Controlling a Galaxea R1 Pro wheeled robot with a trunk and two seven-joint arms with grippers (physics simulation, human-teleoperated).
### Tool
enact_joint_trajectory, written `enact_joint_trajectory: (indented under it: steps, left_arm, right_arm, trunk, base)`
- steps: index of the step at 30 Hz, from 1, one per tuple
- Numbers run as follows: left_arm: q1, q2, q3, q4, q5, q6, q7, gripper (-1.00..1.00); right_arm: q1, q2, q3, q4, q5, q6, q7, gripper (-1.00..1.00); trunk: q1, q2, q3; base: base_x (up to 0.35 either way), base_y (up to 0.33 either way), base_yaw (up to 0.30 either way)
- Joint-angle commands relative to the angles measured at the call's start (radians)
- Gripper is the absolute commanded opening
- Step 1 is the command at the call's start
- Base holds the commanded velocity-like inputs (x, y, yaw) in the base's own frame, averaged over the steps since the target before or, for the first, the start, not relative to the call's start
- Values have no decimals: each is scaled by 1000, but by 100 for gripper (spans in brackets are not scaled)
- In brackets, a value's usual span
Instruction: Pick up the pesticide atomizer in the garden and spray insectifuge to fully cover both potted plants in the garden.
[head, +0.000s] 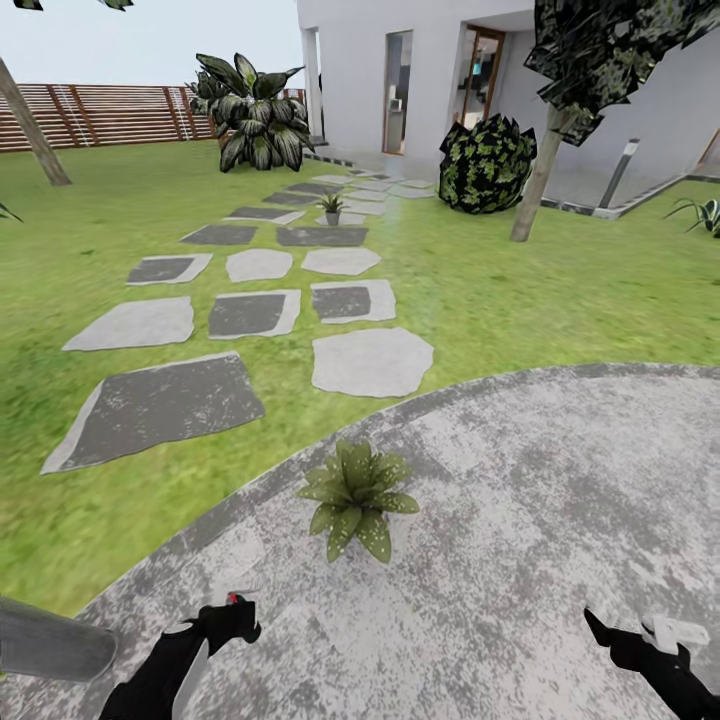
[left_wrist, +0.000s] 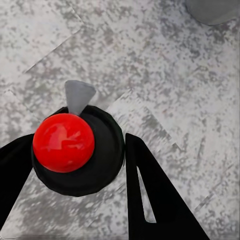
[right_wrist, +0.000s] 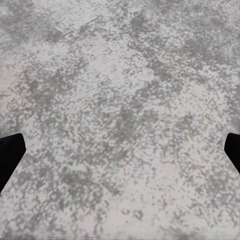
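Two plants show in the head view: one plant (head: 355, 492) stands on the patio (head: 520, 520) just inside its curved edge, and a second plant (head: 331, 208) stands far up the stone path (head: 255, 310) toward the house (head: 430, 80). Lawn (head: 520, 290) lies around the stones. A big palm (head: 255, 115) grows before the fence (head: 110, 115), a dark shrub (head: 487, 163) sits by the house wall, and a tree trunk (head: 538, 175) rises beside it. At the near edge of the patio, the left gripper (head: 215, 632) holds the atomizer (head: 232, 605), its red tip just showing above the black fingers. A grey post stands at the lower left corner. The right gripper (head: 640, 645) hangs over the patio's near right part.

From the left wrist, the atomizer (left_wrist: 77, 150) is seen end-on, a red round tip on a dark round body with a grey trigger part jutting out. The black fingers (left_wrist: 155, 195) press against it on either side, so the jaws of the left gripper (left_wrist: 75, 165) are clamped on the atomizer. Speckled grey paving lies beneath.

From the right wrist, one black fingertip (right_wrist: 10, 155) shows at each side edge with bare paving (right_wrist: 120, 120) between, so these jaws stand wide apart.
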Motion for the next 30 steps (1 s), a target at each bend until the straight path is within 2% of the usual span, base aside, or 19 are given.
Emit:
enact_joint_trajectory:
  steps: [1,4,6,7,8,11,13,15,18,20,24,28,30]
  left_arm:
    - [2,-1,16,-2,-10,5,-9,-100]
    - [8,0,42,-1,-11,5,-9,-100]
    - [13,0,48,0,-11,5,-9,-100]
    - [19,1,53,2,-12,5,-8,-100]
    - [20,1,54,2,-12,5,-7,-100]
    - [25,-2,55,5,-11,5,30,-100]
    - [27,-6,55,6,-11,4,56,-100]
    - [28,-8,54,6,-10,4,70,-100]
    - [28,-11,54,17,-9,4,81,-100]
    - [29,-13,54,22,-9,4,83,-100]
    - [29,-14,54,27,-9,4,85,-100]
    - [29,-14,55,28,-9,4,85,-100]
    - [29,-14,55,28,-9,4,86,-100]
  right_arm:
    - [-1,-5,-5,42,11,-39,-4,100]
    - [-1,-33,1,185,14,-144,-46,100]
    - [-1,-40,3,231,17,-185,-68,100]
    - [-2,-44,7,276,43,-226,-111,100]
    - [-2,-43,9,286,60,-235,-131,100]
    - [-2,-37,11,332,174,-261,-248,100]
    - [-3,-35,11,373,219,-268,-292,100]
    - [-3,-34,11,405,243,-271,-316,100]
    - [3,-32,10,447,258,-269,-331,100]
    - [14,-36,10,508,261,-267,-337,100]
    - [68,-33,13,610,266,-267,-368,100]
    - [113,-27,17,629,268,-268,-377,100]
    - [128,-14,17,635,269,-268,-379,100]
  trunk:
    - [-4,7,3]
    - [-16,28,12]
    - [-23,42,18]
    - [-27,49,21]
    - [-31,56,24]
    - [-42,77,34]
    - [-50,91,40]
    - [-58,105,46]
    - [-69,126,56]
    - [-77,140,62]
    - [-92,168,75]
    - [-108,196,87]
    - [-115,210,93]
  base:
    - [0,0,0]
    - [0,0,0]
    - [0,0,0]
    - [0,0,0]
    - [0,0,0]
    - [0,0,0]
    - [0,0,0]
    - [0,0,0]
    - [0,0,0]
    - [0,0,0]
    - [0,0,0]
    - [0,0,0]
    - [0,0,0]
